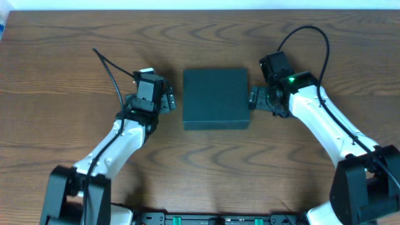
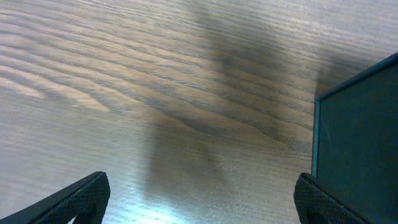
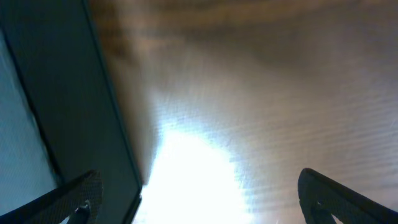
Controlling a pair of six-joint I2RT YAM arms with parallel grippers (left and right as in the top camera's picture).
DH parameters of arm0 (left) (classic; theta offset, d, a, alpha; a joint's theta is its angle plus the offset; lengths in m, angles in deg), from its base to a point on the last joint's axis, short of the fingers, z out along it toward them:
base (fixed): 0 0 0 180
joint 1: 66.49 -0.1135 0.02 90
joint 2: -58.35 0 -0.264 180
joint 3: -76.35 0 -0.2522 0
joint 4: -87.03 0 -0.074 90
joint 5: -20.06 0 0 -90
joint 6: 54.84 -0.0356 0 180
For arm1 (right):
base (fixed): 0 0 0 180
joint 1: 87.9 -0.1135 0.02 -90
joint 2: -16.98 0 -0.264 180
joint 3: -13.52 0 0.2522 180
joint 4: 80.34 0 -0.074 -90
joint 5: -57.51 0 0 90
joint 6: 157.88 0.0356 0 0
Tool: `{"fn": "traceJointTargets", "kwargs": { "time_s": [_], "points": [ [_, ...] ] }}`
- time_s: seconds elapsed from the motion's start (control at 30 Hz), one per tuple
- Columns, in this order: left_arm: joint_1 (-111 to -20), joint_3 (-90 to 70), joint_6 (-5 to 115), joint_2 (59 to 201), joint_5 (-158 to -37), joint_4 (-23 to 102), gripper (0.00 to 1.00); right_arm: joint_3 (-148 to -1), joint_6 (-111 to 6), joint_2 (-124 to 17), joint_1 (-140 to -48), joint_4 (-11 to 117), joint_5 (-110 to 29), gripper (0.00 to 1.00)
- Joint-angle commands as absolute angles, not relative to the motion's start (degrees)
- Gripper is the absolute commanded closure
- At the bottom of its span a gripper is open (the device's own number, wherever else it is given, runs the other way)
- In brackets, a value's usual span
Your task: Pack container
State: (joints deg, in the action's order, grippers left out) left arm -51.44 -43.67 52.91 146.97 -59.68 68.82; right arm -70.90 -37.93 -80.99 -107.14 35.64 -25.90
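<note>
On table point(image 1: 62, 56), closed container point(image 1: 215, 98) between left gripper point(image 1: 167, 100) and right gripper point(image 1: 253, 99), both spread empty, right perhaps touching.

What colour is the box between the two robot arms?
The container is plain dark teal-green, clearest in the overhead view.

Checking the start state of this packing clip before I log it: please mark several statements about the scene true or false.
1. The container lies with its lid closed. True.
2. The left gripper is gripping the container. False: it is open beside the container's left edge, with nothing between its fingers.
3. The two grippers sit on opposite sides of the container. True.
4. Snack packets lie next to the container. False: none show in any view.
5. The right gripper is shut. False: the right wrist view shows its fingers wide apart.
</note>
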Motion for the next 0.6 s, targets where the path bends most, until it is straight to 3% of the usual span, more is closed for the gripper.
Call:
{"fn": "traceJointTargets", "kwargs": {
  "time_s": [0.0,0.57],
  "points": [
    [-51.58,-40.78,51.87,150.14,-61.03,69.04,0.04,-70.66,-37.38,-80.36,-108.59,34.77,-26.49,0.01],
    [-51.47,-31.52,51.84,159.91,-65.23,69.35,0.04,-65.98,-38.32,-80.36,-109.64,35.99,-25.46,0.01]
  ]
}}
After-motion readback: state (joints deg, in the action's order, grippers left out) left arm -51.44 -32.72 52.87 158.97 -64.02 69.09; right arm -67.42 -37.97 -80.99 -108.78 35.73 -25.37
